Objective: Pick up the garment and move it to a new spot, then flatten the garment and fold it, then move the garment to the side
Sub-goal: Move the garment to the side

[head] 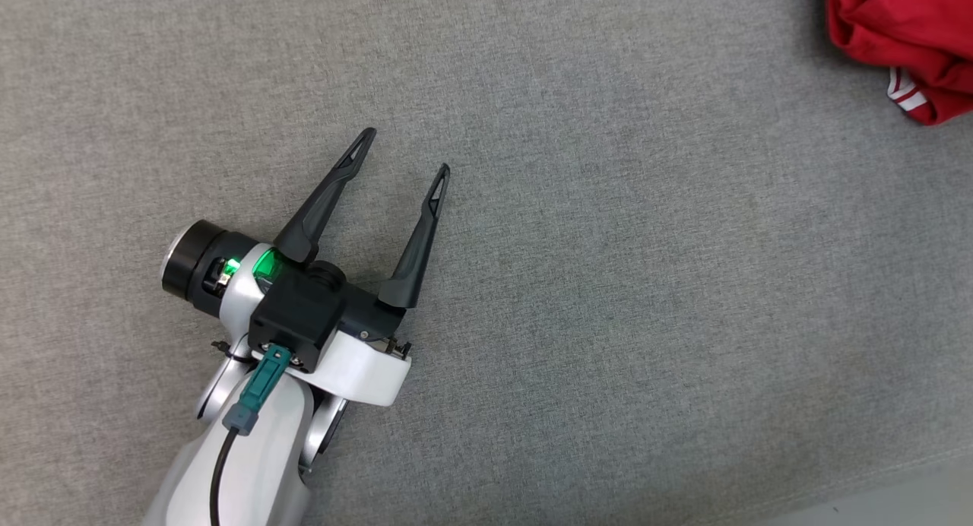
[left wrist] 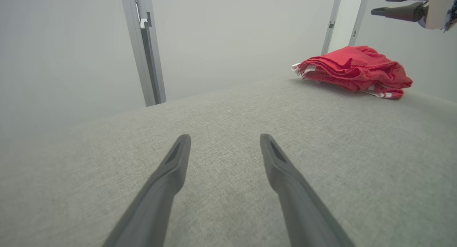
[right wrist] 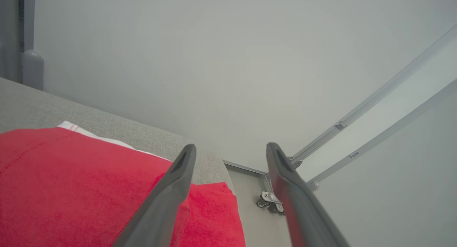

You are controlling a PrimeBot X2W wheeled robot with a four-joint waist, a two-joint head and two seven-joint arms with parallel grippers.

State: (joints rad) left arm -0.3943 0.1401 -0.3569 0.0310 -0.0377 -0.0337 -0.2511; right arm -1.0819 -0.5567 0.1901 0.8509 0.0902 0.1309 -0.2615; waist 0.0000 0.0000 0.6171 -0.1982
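Note:
The garment (head: 904, 39) is a red bundle with white trim, folded and lying at the far right corner of the grey fabric surface (head: 608, 283). My left gripper (head: 407, 153) rests open over the bare surface at the left middle, well apart from the garment (left wrist: 353, 70). Its open jaws (left wrist: 225, 140) have nothing between them. My right gripper (right wrist: 231, 150) hovers open just above the garment (right wrist: 71, 190), with nothing between its fingers. It also appears as two dark fingers (left wrist: 396, 4) above the bundle in the left wrist view.
Pale metal frame posts (left wrist: 144, 47) stand behind the surface against a plain wall. Past the surface's corner, the floor shows a caster foot (right wrist: 269, 200). The surface's front edge (head: 874, 495) runs along the lower right.

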